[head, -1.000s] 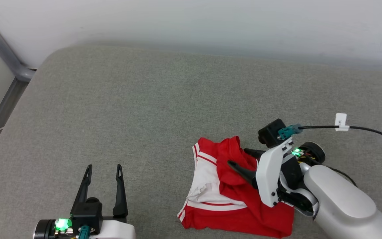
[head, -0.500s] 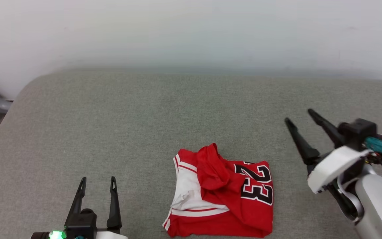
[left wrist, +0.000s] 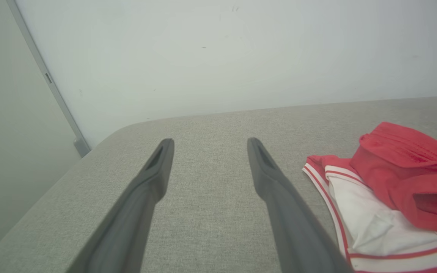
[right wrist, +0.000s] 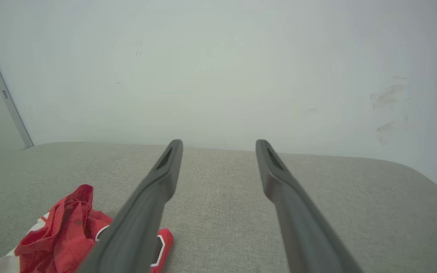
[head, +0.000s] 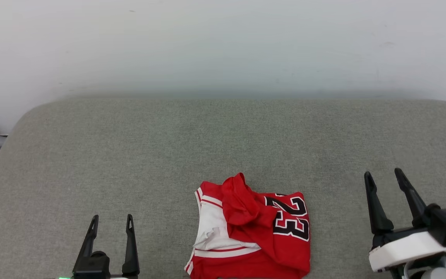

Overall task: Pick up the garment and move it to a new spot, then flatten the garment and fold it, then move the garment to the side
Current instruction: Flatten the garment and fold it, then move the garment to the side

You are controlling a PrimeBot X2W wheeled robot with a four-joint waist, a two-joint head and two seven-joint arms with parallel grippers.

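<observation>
on cushion (head: 130,155), garment (head: 254,232) between left gripper (head: 112,217) and right gripper (head: 383,173), both spread wide, empty

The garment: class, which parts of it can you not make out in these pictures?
Head view: the garment, its near hem cut off by the bottom edge.
Head view: any lettering beyond the numerals, hidden under folded layers.
Right wrist view: the numerals, mostly covered by a finger of the right tool.

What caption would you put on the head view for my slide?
Loosely folded red jersey lies on the grey cushion between the open left claw and open right claw, neither touching it.
</observation>
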